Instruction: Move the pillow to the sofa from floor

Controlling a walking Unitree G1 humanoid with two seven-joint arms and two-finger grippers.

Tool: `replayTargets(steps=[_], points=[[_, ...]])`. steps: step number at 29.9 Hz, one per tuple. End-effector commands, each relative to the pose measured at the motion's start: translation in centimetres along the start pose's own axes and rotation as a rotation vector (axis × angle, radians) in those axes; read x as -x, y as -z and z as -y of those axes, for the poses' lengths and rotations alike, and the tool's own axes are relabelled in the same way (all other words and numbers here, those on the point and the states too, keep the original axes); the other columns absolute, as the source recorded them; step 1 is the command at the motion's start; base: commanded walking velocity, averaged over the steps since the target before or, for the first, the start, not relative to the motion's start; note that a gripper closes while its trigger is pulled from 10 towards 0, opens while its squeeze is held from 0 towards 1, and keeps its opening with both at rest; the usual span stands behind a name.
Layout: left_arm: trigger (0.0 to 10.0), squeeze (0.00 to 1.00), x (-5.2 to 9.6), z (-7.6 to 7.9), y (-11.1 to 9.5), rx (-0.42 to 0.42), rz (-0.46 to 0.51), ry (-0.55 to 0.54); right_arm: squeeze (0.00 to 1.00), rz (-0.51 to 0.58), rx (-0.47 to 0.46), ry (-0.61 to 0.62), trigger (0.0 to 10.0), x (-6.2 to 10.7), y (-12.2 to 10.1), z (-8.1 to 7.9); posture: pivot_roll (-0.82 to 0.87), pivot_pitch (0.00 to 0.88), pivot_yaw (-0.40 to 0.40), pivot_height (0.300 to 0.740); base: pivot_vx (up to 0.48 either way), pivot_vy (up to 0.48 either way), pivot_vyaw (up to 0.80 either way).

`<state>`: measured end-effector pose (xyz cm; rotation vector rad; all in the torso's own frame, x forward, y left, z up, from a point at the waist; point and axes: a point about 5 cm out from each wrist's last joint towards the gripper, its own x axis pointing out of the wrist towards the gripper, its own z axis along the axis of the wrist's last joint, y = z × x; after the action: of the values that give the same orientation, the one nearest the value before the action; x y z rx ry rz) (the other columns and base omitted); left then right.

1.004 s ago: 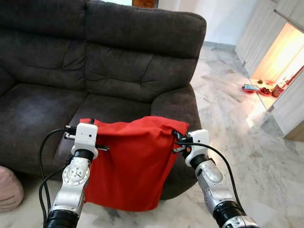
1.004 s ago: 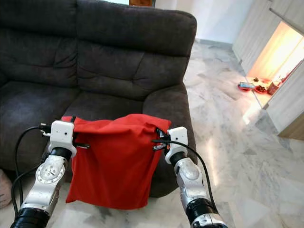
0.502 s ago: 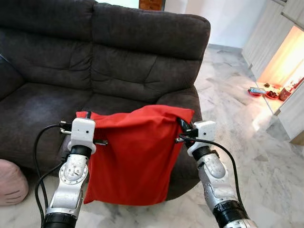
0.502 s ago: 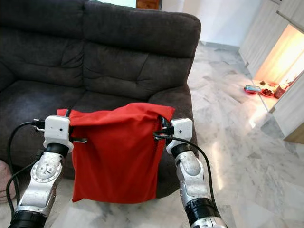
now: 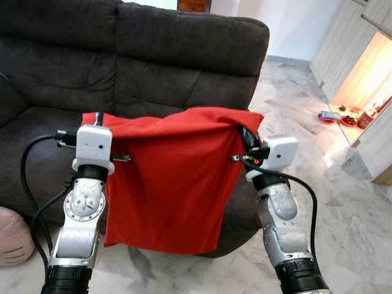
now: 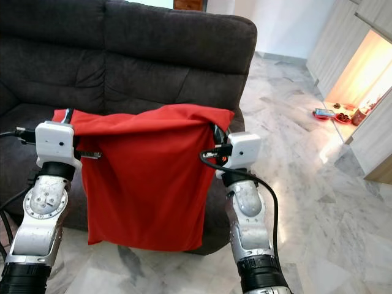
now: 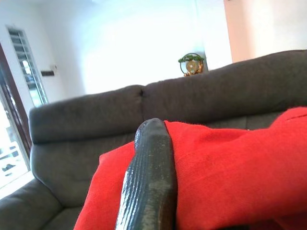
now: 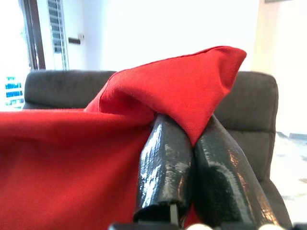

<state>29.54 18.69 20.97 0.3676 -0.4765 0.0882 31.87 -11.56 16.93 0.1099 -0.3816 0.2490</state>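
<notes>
Fingers [image 8: 165,163] of the right gripper [image 8: 192,143] are closed tight on a top corner of the red pillow [image 5: 171,177], with the fabric peak pinched between them; the left gripper [image 5: 98,117] is clamped on the opposite top corner, one black finger seen laid flat against the cloth in the left wrist view, its partner hidden behind the fabric. The pillow is held clear of the floor [image 5: 343,177], hung as a sheet between the two grippers, top edge roughly level, long axis spanning from left arm to right arm and the body draped straight down below the fingers. The sofa [image 5: 153,55] is directly ahead; the pillow's top edge is seen against the lower backrest, so the seat cushion [image 5: 30,131] is judged to lie ahead of and below the held edge, mostly masked by the cloth. The lower hem hangs in front of the seat front, near the right-hand armrest [image 6: 236,122]. Both arms are about equally near the seat. The coming move is judged to turn on carrying the hem forward over the seat front before release; otherwise the pillow may slide back down. A pink object [image 5: 12,236] lies on the floor at left.
</notes>
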Motion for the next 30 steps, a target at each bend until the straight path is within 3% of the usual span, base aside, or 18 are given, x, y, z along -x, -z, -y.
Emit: replayTargets(steps=[1, 11, 30], points=[[10.0, 0.00, -1.0, 0.1, -2.8, -0.002, 0.119, -0.005, 0.00, 0.145, 0.002, 0.007, 10.0, -1.2, -3.5, 0.1, 0.11, 0.000, -0.129, 0.740, 0.000, 0.000, 0.00], [10.0, 0.00, -1.5, 0.1, -4.3, -0.016, 0.160, -0.007, 0.00, 0.214, -0.020, -0.013, 10.0, -1.7, -5.6, -0.8, 0.12, 0.000, -0.129, 0.740, 0.000, 0.000, 0.00], [10.0, 0.00, -1.7, 0.4, -4.9, -0.022, 0.168, 0.010, 0.00, 0.204, -0.035, -0.033, 10.0, -1.8, -6.2, -1.4, 0.12, 0.000, -0.130, 0.740, 0.052, 0.000, 0.00]])
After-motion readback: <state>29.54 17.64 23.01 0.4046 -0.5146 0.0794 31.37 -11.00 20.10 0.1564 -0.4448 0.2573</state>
